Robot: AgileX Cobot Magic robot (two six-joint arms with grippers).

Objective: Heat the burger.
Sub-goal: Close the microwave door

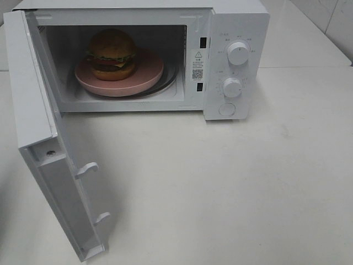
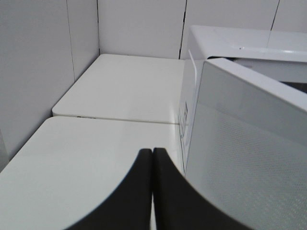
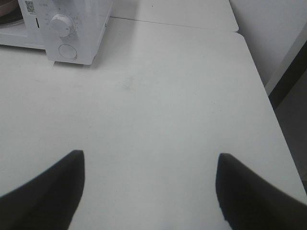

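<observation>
Well, the burger (image 1: 112,53) sits on the pink plate (image 1: 150,76) inside the microwave (image 1: 242,22), far ahead of both grippers and touched by neither. The door (image 1: 33,110) stands swung wide, so the loading looks done and the shutting not yet begun.

The left gripper (image 2: 152,151) is clenched on nothing, its two fingers pressed flat together, and the door's outer face is just beside it. I'd guess it is closed like that to make a blunt pusher for swinging the door shut, not to grasp anything.

The right gripper (image 3: 149,155) hangs spread wide and empty over the bare table (image 3: 158,91). The control panel, with its lower dial (image 3: 61,25) and round button (image 3: 67,50), lies ahead of it and well apart. My guess is that it waits there, clear of the door's swing, to turn a dial afterwards.
</observation>
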